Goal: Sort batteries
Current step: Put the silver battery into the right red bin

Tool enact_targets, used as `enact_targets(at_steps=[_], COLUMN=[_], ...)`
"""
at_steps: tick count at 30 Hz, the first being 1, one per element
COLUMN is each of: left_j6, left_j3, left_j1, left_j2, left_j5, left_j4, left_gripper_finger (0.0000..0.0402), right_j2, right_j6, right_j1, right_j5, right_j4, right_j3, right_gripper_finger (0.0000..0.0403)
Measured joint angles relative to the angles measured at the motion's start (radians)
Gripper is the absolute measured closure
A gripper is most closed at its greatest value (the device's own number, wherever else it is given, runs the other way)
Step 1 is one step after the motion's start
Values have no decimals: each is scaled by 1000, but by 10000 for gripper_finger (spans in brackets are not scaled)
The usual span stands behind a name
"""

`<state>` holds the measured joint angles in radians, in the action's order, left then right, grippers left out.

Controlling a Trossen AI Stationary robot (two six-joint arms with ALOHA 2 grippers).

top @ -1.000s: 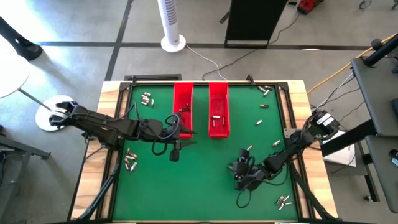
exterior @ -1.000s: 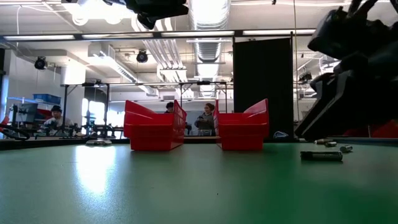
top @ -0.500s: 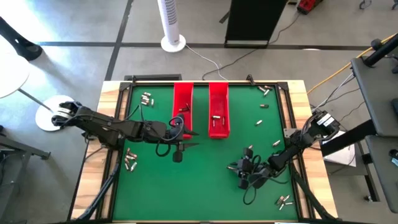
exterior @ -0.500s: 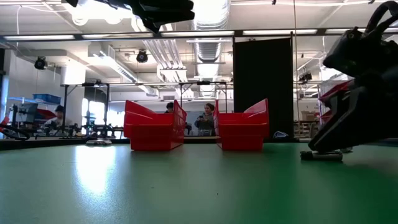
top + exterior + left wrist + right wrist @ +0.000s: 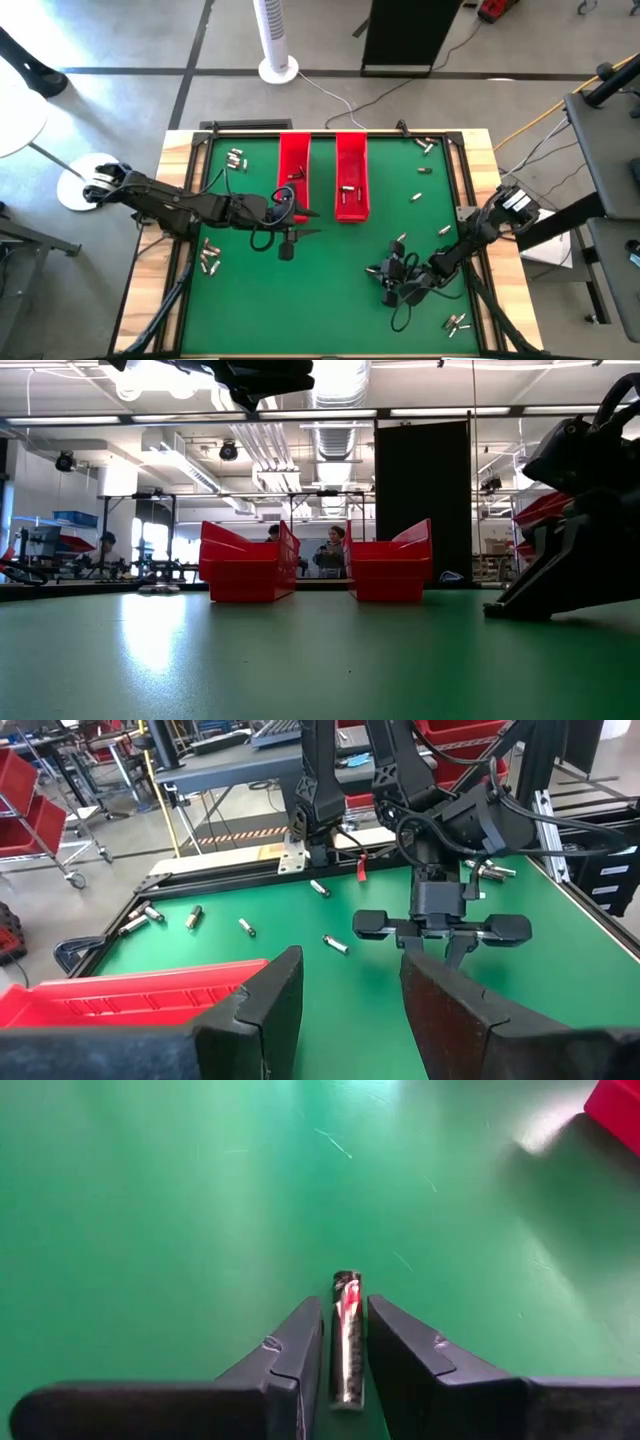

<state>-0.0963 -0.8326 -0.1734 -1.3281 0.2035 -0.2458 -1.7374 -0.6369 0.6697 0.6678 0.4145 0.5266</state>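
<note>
Where our right arm is reaching low over the green mat: its claw (image 5: 345,1342) is closing around one battery (image 5: 346,1335) lying flat on the mat, a finger (image 5: 290,1348) along each long side.
Right claw from above: it (image 5: 384,271) is sitting in the mat's near right part, well apart from the red bins.
Left claw: we are holding it (image 5: 345,1005) spread with nothing between its fingers, hanging just beside the near end of the left red bin (image 5: 293,172).
Left claw from above: it (image 5: 297,232) is pointing toward the middle of the mat (image 5: 330,300).
Bins: the left red bin and the right red bin (image 5: 351,175) are standing side by side at the far middle of the mat, each with something small lying inside.
Loose batteries, far left: a small cluster (image 5: 236,157) is lying near the far left corner.
Loose batteries, near left: several (image 5: 209,258) are lying by the left edge.
Loose batteries, far right: a few (image 5: 424,146) are lying near the far right corner.
Loose batteries, near right: a small cluster is lying close to the near right corner.
Room behind: people (image 5: 331,550) are showing beyond the bins in the level view.
</note>
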Motion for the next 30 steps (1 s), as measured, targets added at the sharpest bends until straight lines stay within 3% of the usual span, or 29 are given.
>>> enact_targets(at_steps=[12,18,30], left_j6=[0,0,-80], left_j3=[0,0,10], left_j1=[0,0,-11], left_j2=[0,0,104], left_j5=[0,0,-3], left_j4=[0,-1,19], left_gripper_finger=[252,252,252], right_j2=[-18,-13,33], right_j6=[-16,-18,71], right_j1=[-2,-25,-91], right_j5=[-14,-101,-231], right_j4=[-17,-90,-372], right_j3=[11,15,164], right_gripper_finger=[357,376,375])
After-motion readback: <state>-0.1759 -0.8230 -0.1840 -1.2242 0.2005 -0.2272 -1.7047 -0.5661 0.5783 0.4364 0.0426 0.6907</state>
